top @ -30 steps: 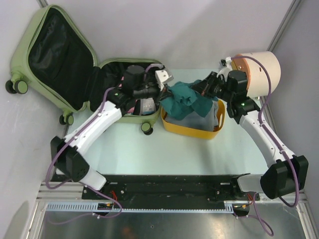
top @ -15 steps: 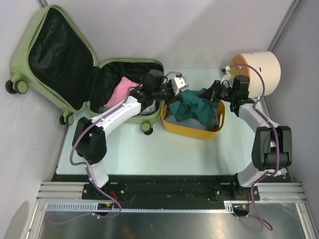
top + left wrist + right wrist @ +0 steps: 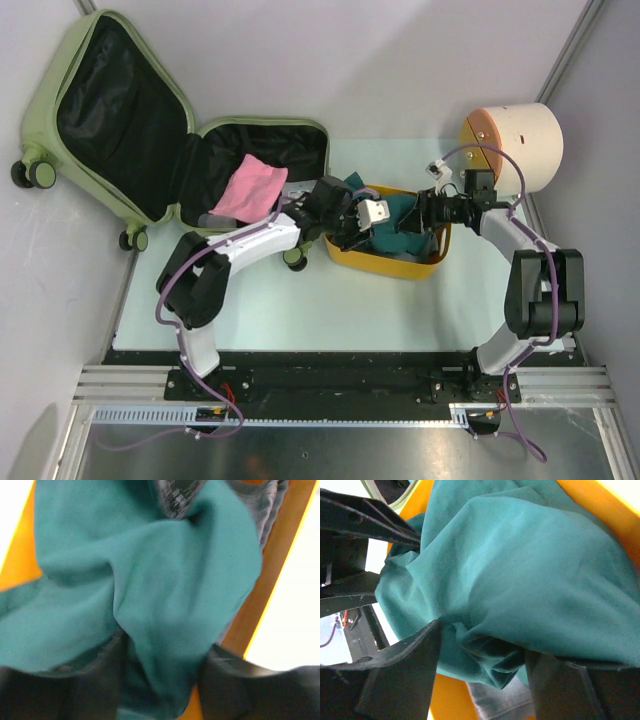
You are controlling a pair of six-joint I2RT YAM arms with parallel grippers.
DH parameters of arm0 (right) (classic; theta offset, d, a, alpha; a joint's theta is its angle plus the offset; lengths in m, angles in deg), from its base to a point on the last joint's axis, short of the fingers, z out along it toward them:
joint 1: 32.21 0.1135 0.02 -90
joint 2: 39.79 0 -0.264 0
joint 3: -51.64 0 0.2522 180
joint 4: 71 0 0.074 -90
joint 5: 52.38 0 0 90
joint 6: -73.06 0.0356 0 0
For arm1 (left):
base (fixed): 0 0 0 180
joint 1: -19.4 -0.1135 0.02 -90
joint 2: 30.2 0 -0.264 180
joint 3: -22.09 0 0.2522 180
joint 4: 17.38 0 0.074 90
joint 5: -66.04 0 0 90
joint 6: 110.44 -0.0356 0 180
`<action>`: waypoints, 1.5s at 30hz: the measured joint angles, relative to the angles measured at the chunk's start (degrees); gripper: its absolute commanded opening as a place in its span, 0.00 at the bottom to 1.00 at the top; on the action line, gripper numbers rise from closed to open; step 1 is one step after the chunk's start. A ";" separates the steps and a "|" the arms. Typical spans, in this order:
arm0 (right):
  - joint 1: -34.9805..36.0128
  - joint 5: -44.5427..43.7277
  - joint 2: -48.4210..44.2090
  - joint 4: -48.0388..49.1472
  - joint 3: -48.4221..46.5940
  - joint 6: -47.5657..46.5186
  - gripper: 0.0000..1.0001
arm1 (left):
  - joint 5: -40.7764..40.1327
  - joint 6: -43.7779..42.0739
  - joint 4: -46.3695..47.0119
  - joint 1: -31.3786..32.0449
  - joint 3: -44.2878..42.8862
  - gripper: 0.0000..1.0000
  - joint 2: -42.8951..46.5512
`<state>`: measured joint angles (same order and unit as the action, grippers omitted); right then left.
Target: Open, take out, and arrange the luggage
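Both arms are down in the yellow plastic basket (image 3: pixel 388 266) mid-counter, and the crumpled teal cloth (image 3: pixel 402 232) sits between them. My left tool (image 3: pixel 162 650) has a fold of that cloth running down between its two dark fingers, and it is opening to let the fabric go. My right tool (image 3: pixel 482 642) comes in from the opposite side. Its fingers straddle a thick bunch of the same cloth, but the view is so close that I cannot tell whether it is pinching or only sitting astride it.

The pale sage-green hard-shell luggage (image 3: pixel 110 110) lies wide open at the far left of the pale counter (image 3: pixel 300 310). Its lid leans back against the wall, its lower half lies flat just beside the basket, and a folded pink cloth (image 3: pixel 250 187) is inside on the black lining. So it is opened, with unpacking under way and more to come out.

Now the risks. My two tools are very near each other inside a small basket, so any careless swing could knock them together. If both grip and I draw apart, the cloth goes taut and could drag the basket across the counter. A grey ribbed garment (image 3: pixel 497 700) lies under the teal one, and a deep bite could catch it too. As I let go, a fold may cling to a finger and trail out over the rim. The cream cylindrical drum (image 3: pixel 520 145) stands close behind my right arm, so pulling back could clip it.
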<state>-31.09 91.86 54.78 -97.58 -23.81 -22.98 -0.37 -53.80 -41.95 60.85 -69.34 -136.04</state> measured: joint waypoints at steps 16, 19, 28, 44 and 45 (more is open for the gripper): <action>-3.21 -5.18 -17.42 -15.58 -9.46 -3.08 0.79 | 8.15 3.82 -11.04 -7.43 -5.97 0.87 14.32; 1.90 -7.21 -15.28 -14.23 -11.82 -3.98 0.81 | 9.20 4.39 -12.68 -7.58 -9.14 0.91 11.96; 8.24 -14.49 -1.97 -21.66 -13.73 -18.43 0.93 | 8.00 6.21 -12.55 -5.46 -19.69 0.96 -5.27; 7.37 -20.46 5.55 -24.02 -13.66 -33.62 0.98 | 1.18 5.51 -13.99 -4.44 -19.89 0.96 -14.64; 7.58 -20.79 5.31 -24.30 -13.66 -33.59 0.98 | 1.25 6.23 -15.28 -4.52 -20.20 0.97 -13.70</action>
<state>-23.50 71.08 60.09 -121.88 -37.47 -56.58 0.88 -47.57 -57.23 56.33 -89.54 -149.74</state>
